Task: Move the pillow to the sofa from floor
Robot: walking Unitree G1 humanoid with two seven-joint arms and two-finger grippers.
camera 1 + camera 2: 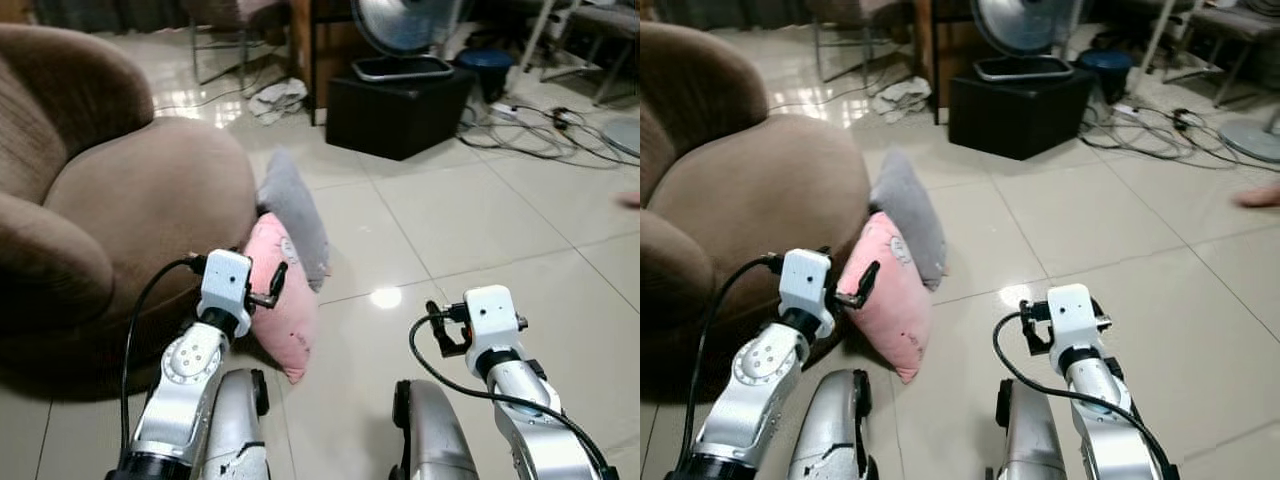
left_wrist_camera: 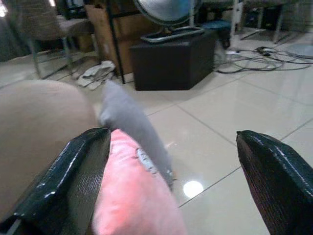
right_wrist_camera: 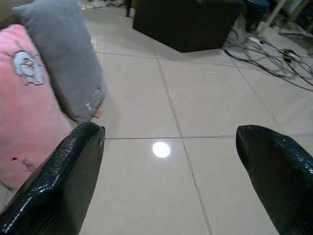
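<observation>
Brown sofa (image 1: 120,190) fills my left side, seat bare, nothing on it yet. Down at its base on the tile floor (image 1: 480,230), two pillows lean against it: the pink pillow (image 1: 283,300) in front, the grey pillow (image 1: 296,215) just behind, touching. So nothing is moved; the whole lift is still ahead of me. My left gripper (image 2: 173,181) hangs just over the pink pillow's top edge, fingers spread wide, holding nothing. My right gripper (image 3: 171,181) sits further right above bare tile, also wide and empty. Next, I reckon: close in on the pink one, grip, raise, carry across.
</observation>
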